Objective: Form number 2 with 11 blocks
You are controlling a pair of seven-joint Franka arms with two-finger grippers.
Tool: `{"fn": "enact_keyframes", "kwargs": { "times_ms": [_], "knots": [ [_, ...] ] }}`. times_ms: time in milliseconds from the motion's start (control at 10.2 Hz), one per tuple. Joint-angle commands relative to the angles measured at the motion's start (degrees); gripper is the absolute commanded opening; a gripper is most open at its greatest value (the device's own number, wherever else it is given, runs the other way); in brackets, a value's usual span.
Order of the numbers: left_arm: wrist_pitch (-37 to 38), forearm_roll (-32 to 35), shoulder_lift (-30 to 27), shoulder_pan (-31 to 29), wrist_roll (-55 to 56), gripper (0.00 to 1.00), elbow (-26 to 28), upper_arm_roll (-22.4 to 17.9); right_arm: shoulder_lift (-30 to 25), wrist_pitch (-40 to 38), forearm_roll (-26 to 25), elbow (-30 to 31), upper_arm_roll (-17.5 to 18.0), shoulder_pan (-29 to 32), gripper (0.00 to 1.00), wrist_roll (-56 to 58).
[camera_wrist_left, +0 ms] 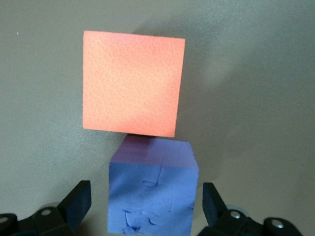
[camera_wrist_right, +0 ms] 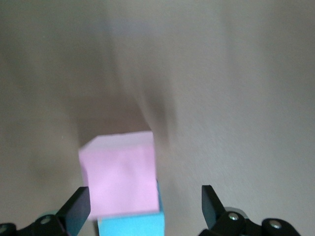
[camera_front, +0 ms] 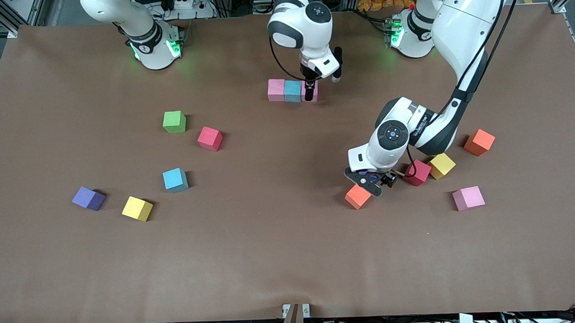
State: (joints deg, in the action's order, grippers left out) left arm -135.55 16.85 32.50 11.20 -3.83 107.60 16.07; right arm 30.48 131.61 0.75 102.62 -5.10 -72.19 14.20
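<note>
My left fingers (camera_wrist_left: 142, 204) stand open astride the purple block (camera_wrist_left: 152, 189), the orange block (camera_wrist_left: 132, 82) touching it; my right fingers (camera_wrist_right: 145, 206) hang open over the pink-blue-pink row (camera_front: 292, 90).

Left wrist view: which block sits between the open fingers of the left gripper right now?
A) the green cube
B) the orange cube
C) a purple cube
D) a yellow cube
C: in the left wrist view a purple cube lies between the spread fingers of the left gripper, while the orange cube sits just past it, outside the fingers.
</note>
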Motion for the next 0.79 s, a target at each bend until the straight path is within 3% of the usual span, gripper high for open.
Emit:
{"fn": "enact_keyframes", "kwargs": {
  "times_ms": [0,492,689],
  "knots": [
    [-2.3,1.4,1.2,-0.2,-1.0,0.99,-1.1,0.2,-9.0,-5.9,-0.4,5.0,2.0,5.5,1.0,1.0],
    [-2.4,1.4,1.3,-0.2,-0.8,0.73,-0.9,0.2,-19.2,-17.3,-0.7,5.0,2.0,17.1,1.0,3.0],
    [-2.0,1.3,0.5,-0.1,0.1,0.69,-0.2,0.2,-22.5,-21.0,-0.7,4.9,2.0,24.2,1.0,2.3]
  ]
}}
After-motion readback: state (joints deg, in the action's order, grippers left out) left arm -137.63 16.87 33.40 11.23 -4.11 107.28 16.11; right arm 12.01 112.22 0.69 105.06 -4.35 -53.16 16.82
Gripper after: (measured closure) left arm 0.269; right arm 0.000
